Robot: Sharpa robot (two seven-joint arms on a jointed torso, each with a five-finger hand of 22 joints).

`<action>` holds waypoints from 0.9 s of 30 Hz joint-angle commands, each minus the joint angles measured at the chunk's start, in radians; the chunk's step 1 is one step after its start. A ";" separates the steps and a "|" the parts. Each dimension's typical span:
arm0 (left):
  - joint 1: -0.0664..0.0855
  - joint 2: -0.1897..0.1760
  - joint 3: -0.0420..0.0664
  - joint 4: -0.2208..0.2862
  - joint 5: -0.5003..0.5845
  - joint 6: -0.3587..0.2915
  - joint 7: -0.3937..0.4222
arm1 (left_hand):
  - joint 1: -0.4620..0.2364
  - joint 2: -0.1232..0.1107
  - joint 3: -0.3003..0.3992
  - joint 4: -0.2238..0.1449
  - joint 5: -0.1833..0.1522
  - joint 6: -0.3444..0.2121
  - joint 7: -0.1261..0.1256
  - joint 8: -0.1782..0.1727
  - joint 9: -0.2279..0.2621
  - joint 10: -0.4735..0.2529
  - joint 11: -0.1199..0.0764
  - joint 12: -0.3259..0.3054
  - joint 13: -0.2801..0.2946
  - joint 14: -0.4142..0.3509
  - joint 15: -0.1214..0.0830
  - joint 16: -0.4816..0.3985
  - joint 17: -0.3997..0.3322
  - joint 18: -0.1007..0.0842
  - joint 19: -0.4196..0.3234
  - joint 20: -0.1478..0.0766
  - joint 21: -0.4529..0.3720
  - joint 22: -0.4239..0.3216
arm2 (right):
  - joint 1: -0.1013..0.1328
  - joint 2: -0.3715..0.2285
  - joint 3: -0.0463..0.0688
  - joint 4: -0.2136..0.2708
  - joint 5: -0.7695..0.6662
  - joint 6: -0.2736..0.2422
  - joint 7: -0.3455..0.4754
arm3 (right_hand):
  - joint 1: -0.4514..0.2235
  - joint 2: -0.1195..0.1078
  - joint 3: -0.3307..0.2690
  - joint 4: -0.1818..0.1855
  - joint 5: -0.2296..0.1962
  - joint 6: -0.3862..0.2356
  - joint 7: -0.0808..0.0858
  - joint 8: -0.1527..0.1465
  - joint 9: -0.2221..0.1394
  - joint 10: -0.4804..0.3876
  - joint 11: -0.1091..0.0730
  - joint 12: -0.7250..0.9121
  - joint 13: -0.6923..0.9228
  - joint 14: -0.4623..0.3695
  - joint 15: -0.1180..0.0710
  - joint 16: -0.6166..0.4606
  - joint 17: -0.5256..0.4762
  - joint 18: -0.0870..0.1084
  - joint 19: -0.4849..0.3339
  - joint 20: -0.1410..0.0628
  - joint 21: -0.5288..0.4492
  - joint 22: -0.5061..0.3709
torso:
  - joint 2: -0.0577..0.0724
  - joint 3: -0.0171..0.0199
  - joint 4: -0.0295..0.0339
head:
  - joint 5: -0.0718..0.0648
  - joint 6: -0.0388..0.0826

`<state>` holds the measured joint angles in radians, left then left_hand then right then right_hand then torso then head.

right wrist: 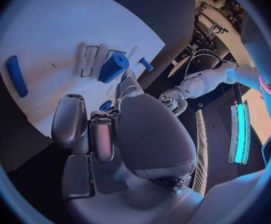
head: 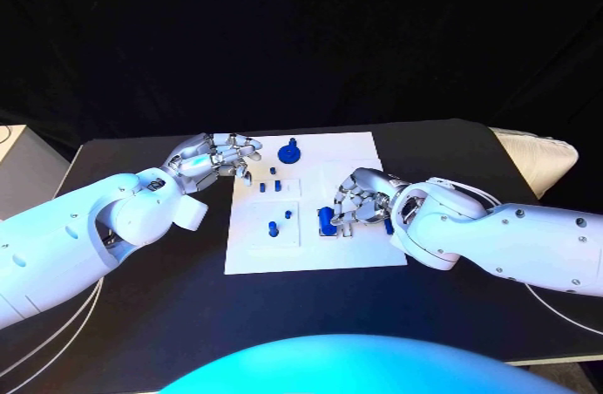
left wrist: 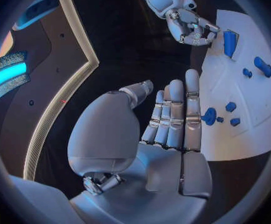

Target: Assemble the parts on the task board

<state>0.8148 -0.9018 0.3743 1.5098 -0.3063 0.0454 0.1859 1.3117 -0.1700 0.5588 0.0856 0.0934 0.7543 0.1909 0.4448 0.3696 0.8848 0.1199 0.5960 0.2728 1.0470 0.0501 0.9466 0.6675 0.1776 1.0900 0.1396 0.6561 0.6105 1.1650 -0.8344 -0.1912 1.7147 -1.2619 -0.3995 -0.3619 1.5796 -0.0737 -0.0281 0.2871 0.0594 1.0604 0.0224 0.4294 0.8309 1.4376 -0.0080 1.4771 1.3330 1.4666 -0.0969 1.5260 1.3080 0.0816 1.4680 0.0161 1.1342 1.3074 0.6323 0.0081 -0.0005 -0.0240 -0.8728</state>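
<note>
Head camera looks steeply down on the black bench (head: 151,324) from above, task board (head: 308,254) centered. Each wrist camera sits close behind its own hand, left hand (left wrist: 166,124) and right hand (right wrist: 110,134), facing the board. All three views share the board; each wrist view also catches the opposite hand.

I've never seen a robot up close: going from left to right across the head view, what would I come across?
Left arm → left hand → task board with its blue parts → right hand → right arm.
</note>
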 commanded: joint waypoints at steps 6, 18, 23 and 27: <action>-0.002 0.001 0.000 0.003 0.006 0.017 0.007 | 0.001 0.004 -0.002 0.003 0.004 -0.004 0.007 0.005 -0.001 0.003 0.005 -0.006 -0.001 -0.004 0.000 -0.004 0.001 0.006 0.008 -0.001 -0.004 -0.002 | -0.012 0.020 0.000 -0.017 -0.070 -0.002 -0.048 | 0.015 -0.001 0.011 -0.001 -0.008 0.010 0.000 0.004 -0.002 0.086 -0.038 0.014 0.172 0.093 -0.006 0.009 0.217 -0.012 0.053 -0.009 0.014 0.124 | 0.000 -0.0007 0.0002 | 0.002 0.000; -0.002 0.000 0.000 0.002 0.006 0.017 0.006 | 0.001 0.004 -0.002 0.003 0.004 -0.004 0.007 0.005 -0.001 0.003 0.005 -0.006 -0.001 -0.004 0.000 -0.004 0.001 0.006 0.008 -0.001 -0.004 -0.002 | -0.022 0.038 0.000 -0.024 -0.101 0.030 -0.069 | 0.014 -0.026 0.027 0.001 -0.009 0.019 -0.004 0.044 0.029 0.080 -0.041 0.004 0.164 0.094 -0.009 0.010 0.218 -0.013 0.054 -0.013 0.016 0.129 | 0.000 -0.0001 -0.0006 | 0.004 0.000; -0.003 0.001 0.000 0.002 0.006 0.018 0.006 | 0.001 0.004 -0.002 0.003 0.004 -0.004 0.007 0.005 -0.001 0.003 0.005 -0.006 -0.001 -0.004 0.000 -0.004 0.001 0.006 0.008 -0.001 -0.004 -0.002 | -0.023 0.042 0.000 -0.026 -0.128 0.004 -0.084 | 0.014 -0.025 0.037 0.001 -0.006 0.014 -0.006 0.053 0.039 0.081 -0.043 0.006 0.166 0.094 -0.010 0.010 0.219 -0.013 0.054 -0.013 0.018 0.130 | 0.000 0.0003 -0.0007 | 0.003 0.000; -0.003 0.001 0.000 0.002 0.006 0.018 0.006 | 0.001 0.004 -0.002 0.003 0.004 -0.004 0.007 0.005 -0.001 0.003 0.005 -0.006 -0.001 -0.004 0.000 -0.004 0.001 0.006 0.008 -0.001 -0.004 -0.002 | -0.024 0.046 0.000 -0.029 -0.138 -0.006 -0.092 | 0.014 -0.023 0.041 0.001 -0.005 0.013 -0.006 0.056 0.042 0.082 -0.043 0.007 0.167 0.094 -0.010 0.011 0.219 -0.013 0.054 -0.014 0.020 0.131 | -0.001 0.0002 -0.0006 | 0.003 0.000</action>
<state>0.8127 -0.9022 0.3743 1.5095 -0.3063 0.0469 0.1857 1.3117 -0.1700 0.5588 0.0856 0.0934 0.7543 0.1909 0.4448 0.3697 0.8848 0.1199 0.5960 0.2729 1.0470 0.0501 0.9466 0.6673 0.1776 1.0899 0.1396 0.6562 0.6106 1.1435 -0.7908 -0.1902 1.6877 -1.3612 -0.3977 -0.4350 1.5937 -0.0915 0.0063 0.2883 0.0554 1.0705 0.0193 0.4798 0.8716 1.4341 -0.0115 1.4819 1.3328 1.4631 -0.1003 1.5297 1.3078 0.0766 1.4679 0.0090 1.1504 1.3081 0.6323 0.0082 -0.0011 -0.0206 -0.8728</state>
